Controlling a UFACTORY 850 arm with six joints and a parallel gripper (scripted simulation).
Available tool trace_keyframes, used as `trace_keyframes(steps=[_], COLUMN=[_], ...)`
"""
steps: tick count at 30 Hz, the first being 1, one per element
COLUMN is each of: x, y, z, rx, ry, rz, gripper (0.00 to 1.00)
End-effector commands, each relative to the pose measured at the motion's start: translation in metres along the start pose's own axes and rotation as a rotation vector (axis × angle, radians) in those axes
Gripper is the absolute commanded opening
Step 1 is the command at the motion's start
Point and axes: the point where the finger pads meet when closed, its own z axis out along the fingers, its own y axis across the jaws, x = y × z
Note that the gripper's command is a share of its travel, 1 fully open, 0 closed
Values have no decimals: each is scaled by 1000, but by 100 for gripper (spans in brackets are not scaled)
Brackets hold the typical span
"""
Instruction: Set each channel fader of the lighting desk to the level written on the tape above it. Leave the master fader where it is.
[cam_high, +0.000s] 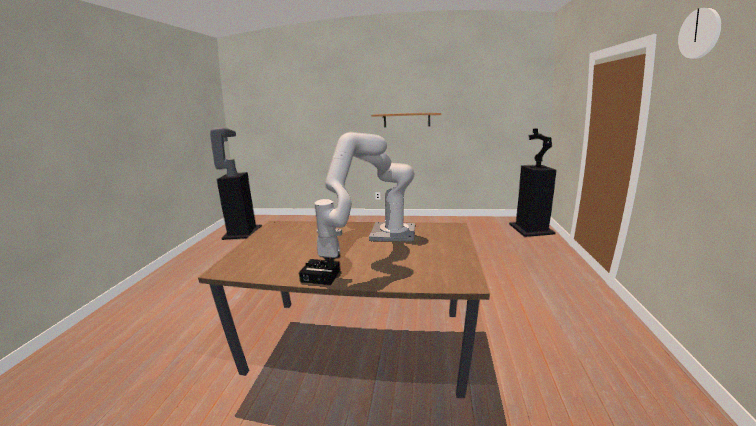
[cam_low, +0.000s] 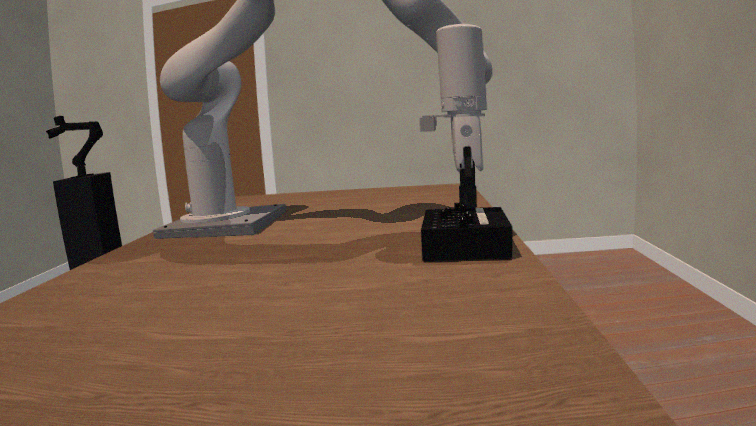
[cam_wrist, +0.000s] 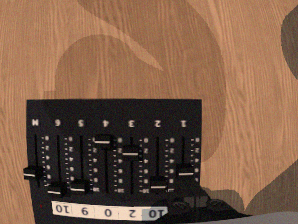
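Seven fader slots cross the matte black lighting desk (cam_wrist: 113, 163), lower left of the wrist view; its near edge is cut off by the bottom of the picture. White tape (cam_wrist: 109, 212) reads upside down, right end hidden. Gripper (cam_low: 466, 203) fingers together, gripping nothing, tips down among the caps; contact unclear. Desk sits on wood-grain table (cam_high: 433, 264), front-left edge.

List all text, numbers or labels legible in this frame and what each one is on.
"10 6 0 2 01", roughly as it shows, upside down in the wrist view: white tape strip on the lighting desk; digits blurred, the right end is hidden by the gripper.
Row of small white marks along the desk's far edge: too small to read.
Wall clock: no numerals visible.
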Motion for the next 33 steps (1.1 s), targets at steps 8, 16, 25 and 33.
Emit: trace_keyframes(steps=[8, 16, 25, 33], x=[4, 6, 8, 8], y=[0, 0, 0, 0], z=[-1, -1, -1, -1], rx=[1, 1, 1, 1], ry=[-2, -2, -2, -2], rz=[0, 0, 0, 0], gripper=[0, 0, 0, 0])
